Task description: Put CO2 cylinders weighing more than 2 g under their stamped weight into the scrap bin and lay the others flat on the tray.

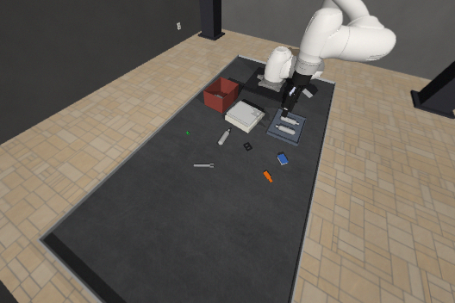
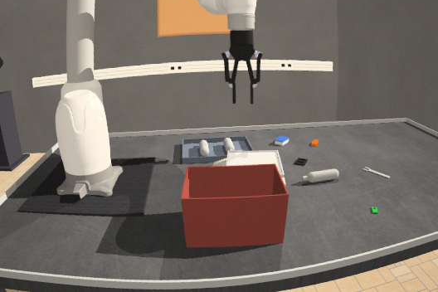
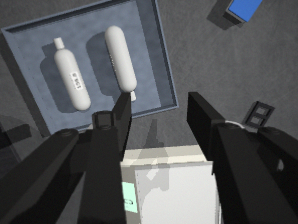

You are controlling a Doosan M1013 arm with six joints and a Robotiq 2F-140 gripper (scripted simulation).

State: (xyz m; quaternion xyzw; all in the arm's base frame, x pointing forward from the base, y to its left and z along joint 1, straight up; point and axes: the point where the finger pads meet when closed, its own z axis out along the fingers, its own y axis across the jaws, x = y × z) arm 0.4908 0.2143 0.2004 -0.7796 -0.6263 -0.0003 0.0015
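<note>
Two white CO2 cylinders (image 3: 71,82) (image 3: 120,57) lie flat, side by side, on the floor of the blue-grey tray (image 3: 90,65); the tray also shows in the top and exterior views (image 1: 286,126) (image 2: 216,148). A third cylinder (image 1: 223,136) (image 2: 321,176) lies on the table beyond the scale. The white scale (image 1: 245,115) (image 2: 255,157) (image 3: 170,190) sits between the tray and the red scrap bin (image 1: 221,94) (image 2: 234,204). My gripper (image 2: 243,101) (image 3: 159,106) hangs high above the tray's edge and the scale, fingers partly apart, with nothing between them.
A blue block (image 1: 282,158) (image 3: 243,7), an orange block (image 1: 268,176), a small black frame (image 1: 247,146) (image 3: 260,114), a metal tool (image 1: 203,165) and a tiny green piece (image 1: 188,132) lie scattered on the table. The arm's base stands behind the bin.
</note>
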